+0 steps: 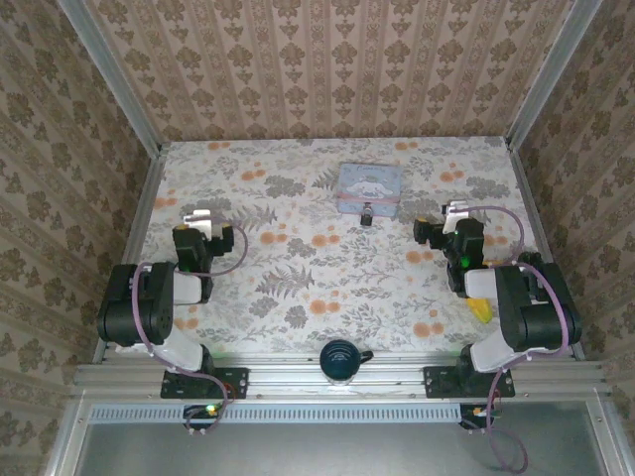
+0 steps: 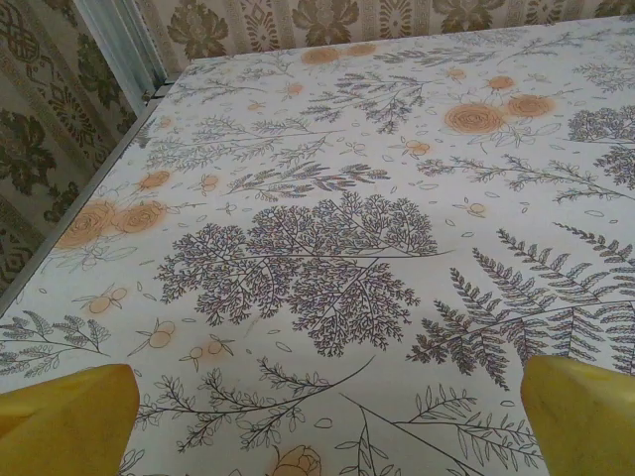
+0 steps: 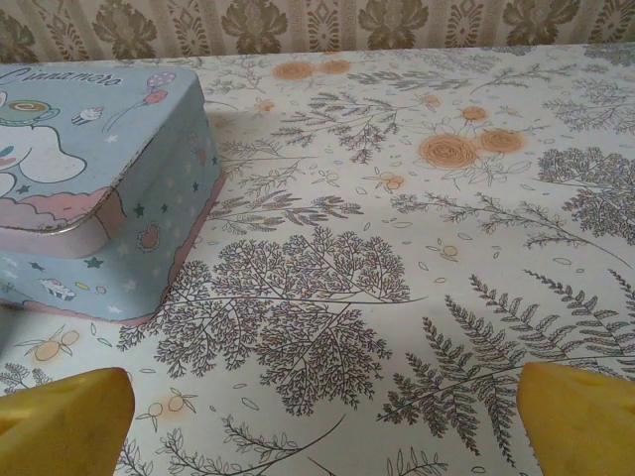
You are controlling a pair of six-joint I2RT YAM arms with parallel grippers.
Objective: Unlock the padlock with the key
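The tiny dark padlock point(image 1: 367, 214) hangs at the front edge of the pale blue cartoon tin point(image 1: 369, 186), at the far middle of the table. I cannot make out a key. My left gripper point(image 1: 202, 216) rests at the left, well away from the tin. In the left wrist view it point(image 2: 327, 436) is open, its yellow fingertips point(image 2: 64, 416) wide apart over bare cloth. My right gripper point(image 1: 454, 211) sits to the right of the tin. It point(image 3: 322, 426) is open too, with nothing between its pads, and the tin point(image 3: 99, 188) lies ahead to its left.
A flowered cloth point(image 1: 327, 268) covers the table, and patterned walls close it in on three sides. A dark teal mug stands at the near edge between the arm bases. A metal corner post point(image 2: 124, 45) rises at the far left.
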